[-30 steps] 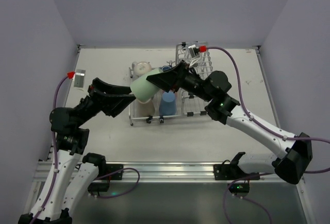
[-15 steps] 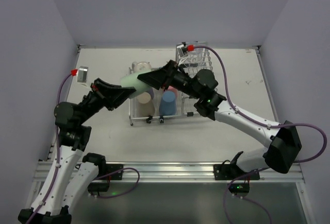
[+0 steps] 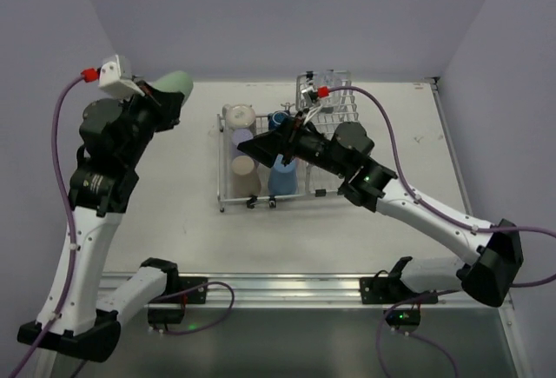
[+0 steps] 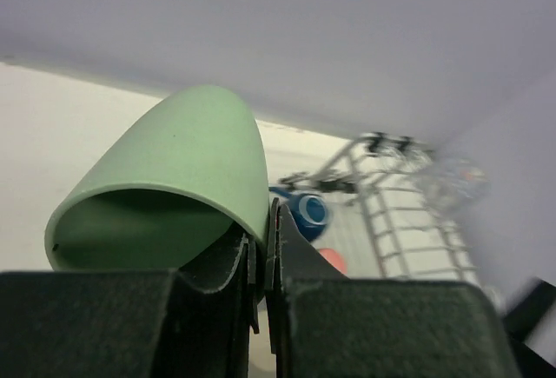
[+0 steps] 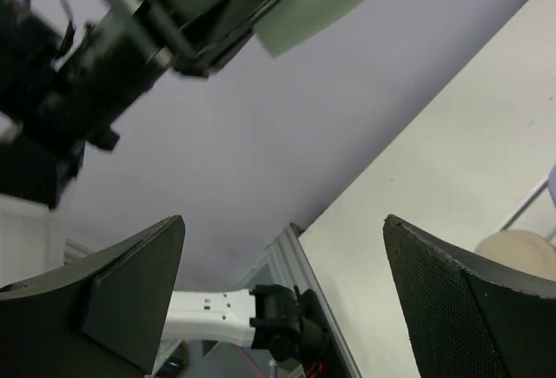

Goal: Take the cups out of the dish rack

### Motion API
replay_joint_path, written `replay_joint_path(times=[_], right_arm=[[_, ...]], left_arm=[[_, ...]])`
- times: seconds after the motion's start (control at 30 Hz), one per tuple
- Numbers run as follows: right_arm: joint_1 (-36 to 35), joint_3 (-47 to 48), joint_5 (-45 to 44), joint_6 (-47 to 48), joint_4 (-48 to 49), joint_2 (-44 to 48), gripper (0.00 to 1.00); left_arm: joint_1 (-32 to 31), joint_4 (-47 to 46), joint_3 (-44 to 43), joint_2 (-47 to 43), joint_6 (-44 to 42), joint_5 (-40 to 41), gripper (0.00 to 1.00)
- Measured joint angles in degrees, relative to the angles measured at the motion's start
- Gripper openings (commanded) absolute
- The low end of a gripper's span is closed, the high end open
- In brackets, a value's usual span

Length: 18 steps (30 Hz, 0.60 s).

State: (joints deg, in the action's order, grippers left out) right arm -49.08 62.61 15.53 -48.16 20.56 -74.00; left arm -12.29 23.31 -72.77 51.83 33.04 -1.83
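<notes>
A pale green cup (image 3: 178,82) is held high over the table's far left, and my left gripper (image 3: 163,100) is shut on it. In the left wrist view the two fingers pinch the green cup's (image 4: 174,165) rim wall, one inside and one outside, at my left gripper (image 4: 264,226). My right gripper (image 3: 252,145) hangs open over the dish rack (image 3: 228,195), nothing between its fingers (image 5: 104,295). The rack holds a speckled cream cup (image 3: 239,117), a lavender one (image 3: 241,140), a tan one (image 3: 244,168), a light blue one (image 3: 282,176) and a dark blue one (image 3: 278,120).
The taller basket half (image 3: 334,100) stands at the rack's far right with a clear cup (image 3: 314,82) in it. Purple cables trail from both wrists.
The green cup passed from my right gripper to my left. The left jaws shut on its rim and carried it to the left; the right jaws opened wide and stayed over the rack.
</notes>
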Motion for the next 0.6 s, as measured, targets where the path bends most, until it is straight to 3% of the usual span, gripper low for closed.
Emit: replay_joint_path(times=[0.2, 0.4, 0.6], right_arm=[[-0.2, -2.2, -1.2, 7.9, -10.7, 10.3, 0.99], [-3.3, -2.5, -3.0, 15.3, -21.3, 17.4, 0.99], [-6.6, -3.6, -4.1, 19.5, -27.2, 21.8, 0.99]], left_arm=[[1.7, 14.8, -17.8, 22.7, -9.9, 12.4, 0.00], [6.7, 23.1, -18.4, 41.4, -13.3, 14.6, 0.00], [11.8, 27.9, -23.9, 53.3, -14.7, 14.3, 0.00]])
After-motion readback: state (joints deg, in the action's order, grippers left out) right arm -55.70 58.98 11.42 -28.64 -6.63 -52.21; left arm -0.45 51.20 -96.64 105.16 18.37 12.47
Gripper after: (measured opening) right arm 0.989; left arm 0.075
